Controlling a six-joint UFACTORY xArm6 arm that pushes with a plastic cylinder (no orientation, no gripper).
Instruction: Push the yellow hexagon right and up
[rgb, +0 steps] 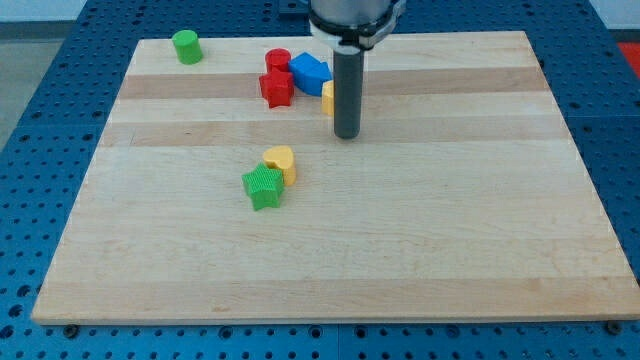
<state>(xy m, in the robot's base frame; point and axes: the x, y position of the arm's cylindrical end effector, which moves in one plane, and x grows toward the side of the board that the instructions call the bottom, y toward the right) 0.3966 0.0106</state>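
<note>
A yellow block at the view's top centre is mostly hidden behind my rod, so its shape cannot be made out; it may be the yellow hexagon. It touches a blue block on its upper left. My tip rests on the board just below and right of this yellow block. A second yellow block, heart-like, lies left of and below my tip. It touches a green star.
A red cylinder and a red star-like block sit left of the blue block. A green cylinder stands near the top left corner of the wooden board. Blue pegboard surrounds the board.
</note>
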